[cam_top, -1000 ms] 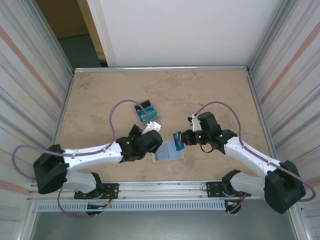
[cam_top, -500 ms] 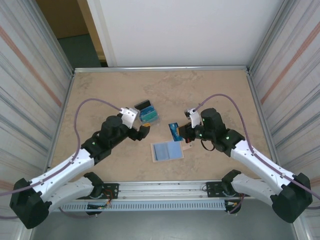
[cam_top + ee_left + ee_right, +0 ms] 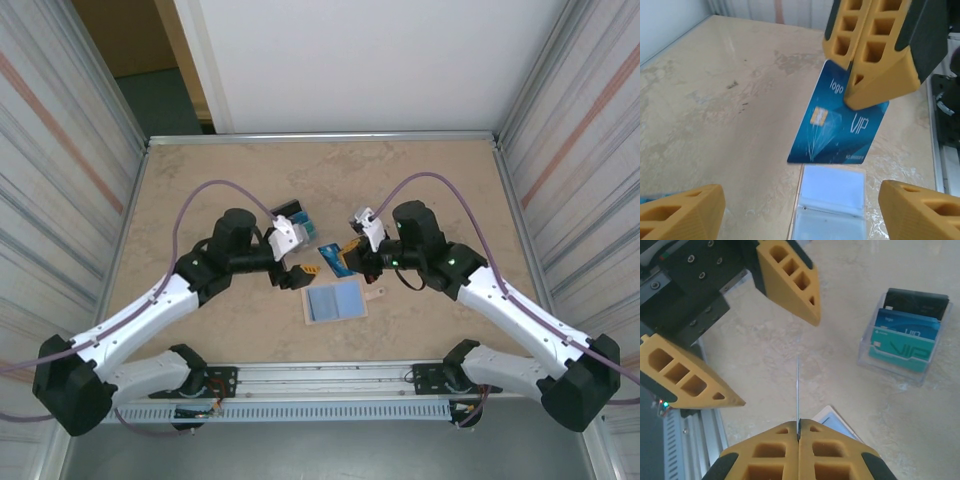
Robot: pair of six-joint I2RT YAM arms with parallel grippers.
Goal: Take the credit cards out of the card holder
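My right gripper (image 3: 798, 432) is shut on one edge of a blue credit card (image 3: 837, 122) marked "VIP" and holds it upright above the table; that card (image 3: 798, 390) shows edge-on in the right wrist view. My left gripper (image 3: 800, 215) stands open, its fingers (image 3: 790, 280) to either side of the card and apart from it. In the top view the left gripper (image 3: 300, 268) faces the right gripper (image 3: 350, 258) across the card (image 3: 332, 257). The card holder (image 3: 335, 300) lies open and flat on the table below them, pale blue faces up (image 3: 832, 200).
A clear plastic stand (image 3: 905, 337) holding black, blue and teal cards sits behind the left gripper (image 3: 295, 222). Metal walls line the table's left and right sides, and a rail (image 3: 330, 380) runs along the near edge.
The left arm rose and turned toward the held card, its jaws narrowing somewhat. The right gripper carried the blue card up and to the left.
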